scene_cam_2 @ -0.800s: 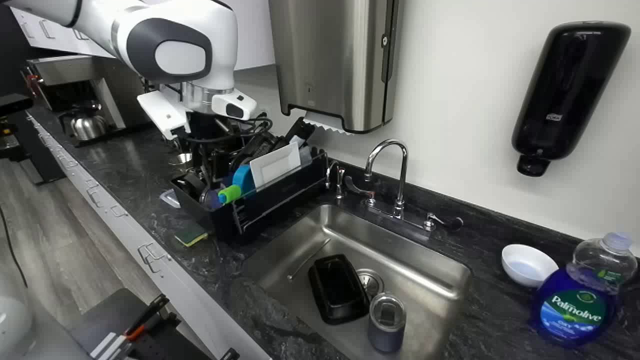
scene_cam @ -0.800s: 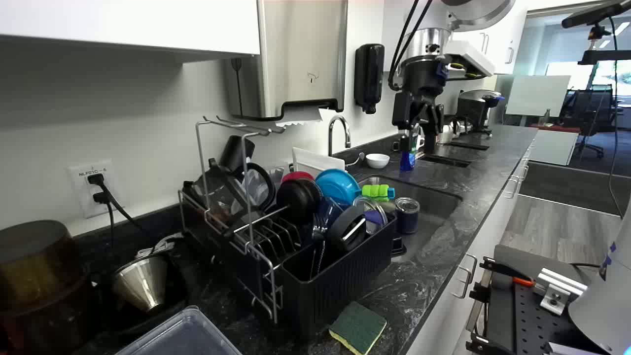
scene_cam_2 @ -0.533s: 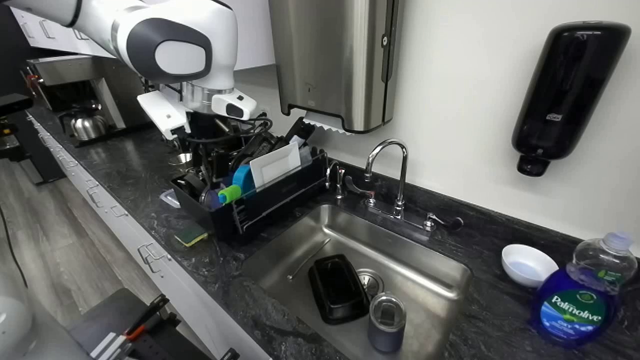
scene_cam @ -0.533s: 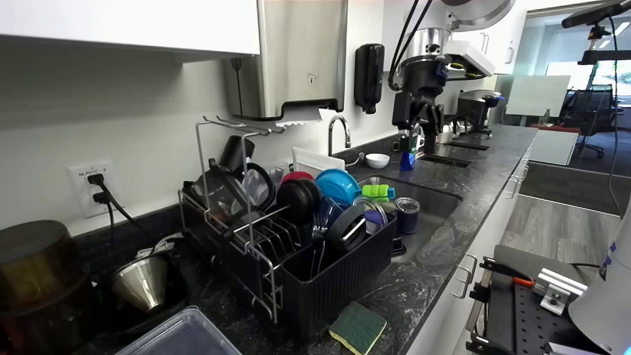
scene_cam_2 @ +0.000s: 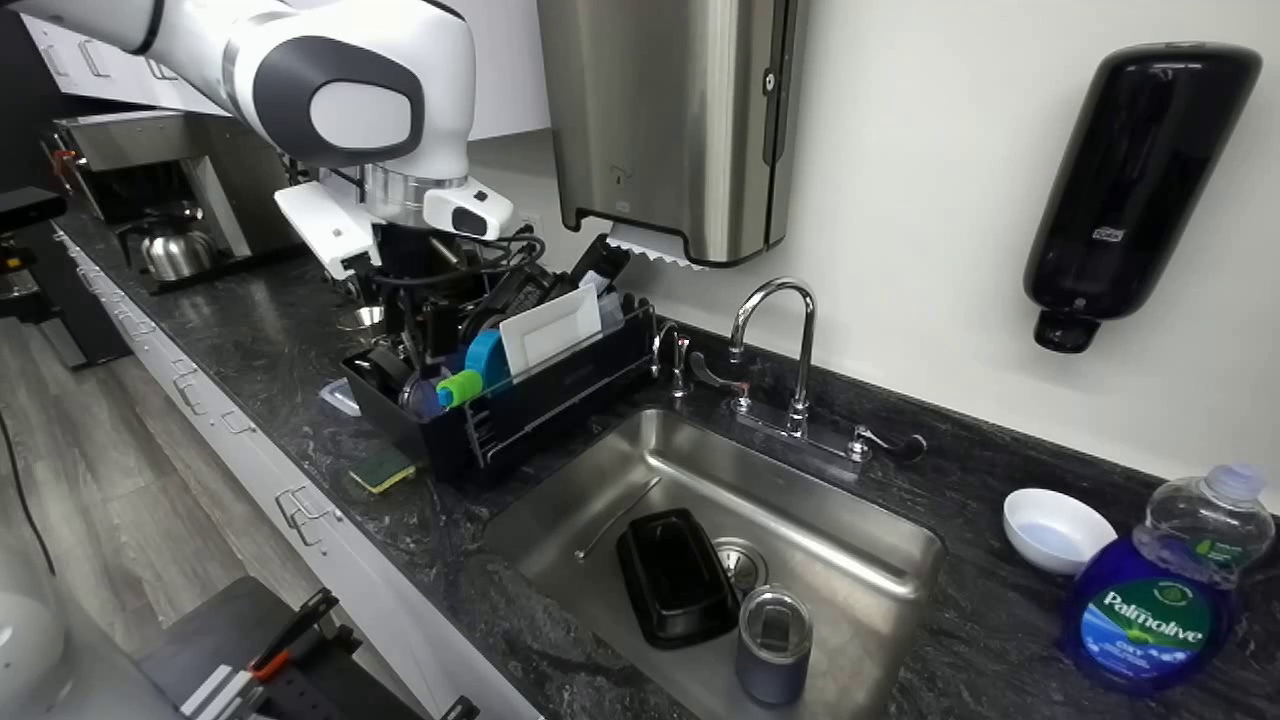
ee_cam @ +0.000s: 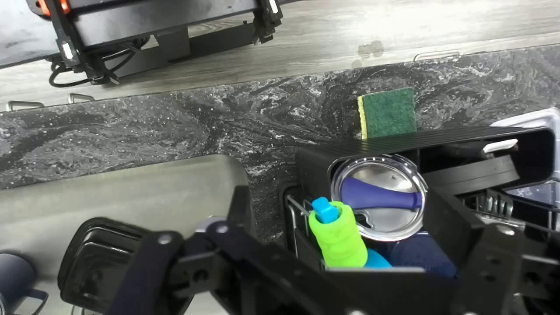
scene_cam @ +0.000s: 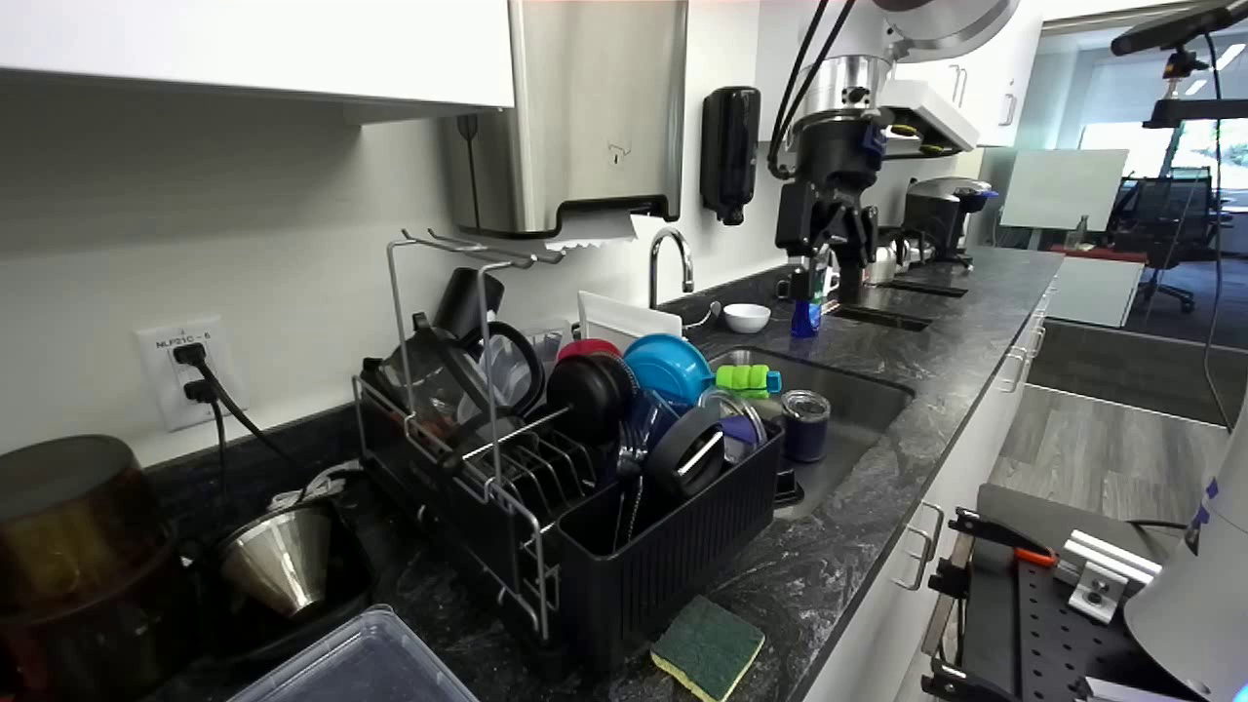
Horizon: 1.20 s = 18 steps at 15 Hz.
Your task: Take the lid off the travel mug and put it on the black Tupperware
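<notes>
The travel mug stands upright in the sink, dark blue-grey (scene_cam_2: 773, 675) with a clear lid (scene_cam_2: 775, 622) on top. The mug (scene_cam: 806, 437) and its lid (scene_cam: 805, 402) also show in an exterior view. In the wrist view the mug (ee_cam: 15, 278) is partly cut off at the lower left edge. The black Tupperware (scene_cam_2: 677, 580) lies in the sink beside the mug; it also shows in the wrist view (ee_cam: 98, 269), partly behind a finger. My gripper (scene_cam: 826, 283) is open and empty, high above the dish rack and away from the mug. Its fingers (ee_cam: 337, 208) are wide apart.
A full dish rack (scene_cam_2: 560, 365) stands beside the sink (scene_cam_2: 800, 480). A faucet (scene_cam_2: 800, 350) rises behind the sink. A sponge (ee_cam: 389, 113), white bowl (scene_cam_2: 1057, 530) and soap bottle (scene_cam_2: 1150, 610) are on the counter. A paper towel dispenser (scene_cam_2: 670, 130) hangs on the wall.
</notes>
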### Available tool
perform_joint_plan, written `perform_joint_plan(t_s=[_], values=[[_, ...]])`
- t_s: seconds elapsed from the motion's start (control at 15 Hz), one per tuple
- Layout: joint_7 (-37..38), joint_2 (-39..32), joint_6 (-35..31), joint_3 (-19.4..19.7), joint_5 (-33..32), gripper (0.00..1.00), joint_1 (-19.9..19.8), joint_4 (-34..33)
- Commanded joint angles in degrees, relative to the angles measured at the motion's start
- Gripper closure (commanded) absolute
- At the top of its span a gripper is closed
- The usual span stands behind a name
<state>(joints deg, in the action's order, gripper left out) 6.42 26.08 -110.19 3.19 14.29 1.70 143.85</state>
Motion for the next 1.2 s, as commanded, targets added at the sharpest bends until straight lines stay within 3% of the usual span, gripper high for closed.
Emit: perform_joint_plan(t_s=[0.0, 0.6, 1.13], values=[[-0.36, -0.04, 0.20, -0.93, 0.38, 0.00, -1.04, -0.10], [-0.29, -7.16, -2.81, 5.32, 2.81, 0.00, -6.76, -6.26], [-10.73, -17.25, -9.86, 10.36, -1.35, 0.00, -10.89, -11.00]])
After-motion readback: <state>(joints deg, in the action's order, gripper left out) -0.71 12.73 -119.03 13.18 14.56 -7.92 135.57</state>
